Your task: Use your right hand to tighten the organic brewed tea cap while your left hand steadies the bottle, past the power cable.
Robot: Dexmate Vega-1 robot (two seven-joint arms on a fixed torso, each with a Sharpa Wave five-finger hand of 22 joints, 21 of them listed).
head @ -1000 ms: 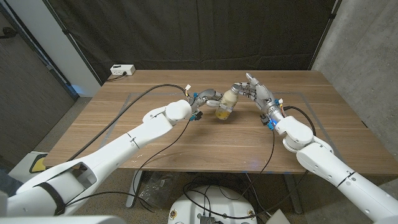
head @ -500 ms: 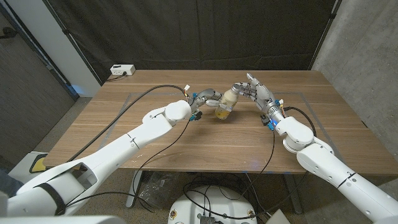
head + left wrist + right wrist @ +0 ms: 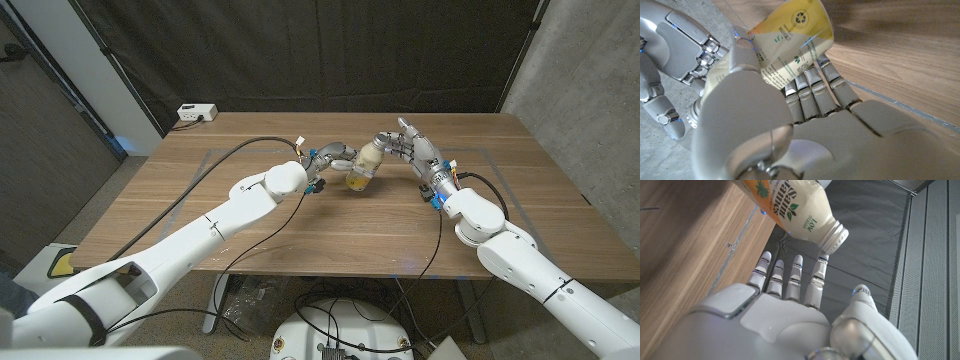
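The wooden table (image 3: 300, 215) stands before a dark curtain (image 3: 300, 50). On it I count 1 bottle (image 3: 363, 166), tilted and lifted at the middle; the left hand (image 3: 335, 157) holds it. The right hand (image 3: 400, 141) has partly bent fingers beside the cap (image 3: 834, 235). 1 white power box (image 3: 196, 113) sits at the far corner.

Looks like a robotics lab or test cell; bare wooden table (image 3: 330, 215) under the hands, black curtain (image 3: 300, 55) hung well beyond them, grey concrete wall (image 3: 590, 80) off past the right hand (image 3: 405, 148); white power strip (image 3: 196, 113) at the far corner beyond the left hand (image 3: 335, 160)
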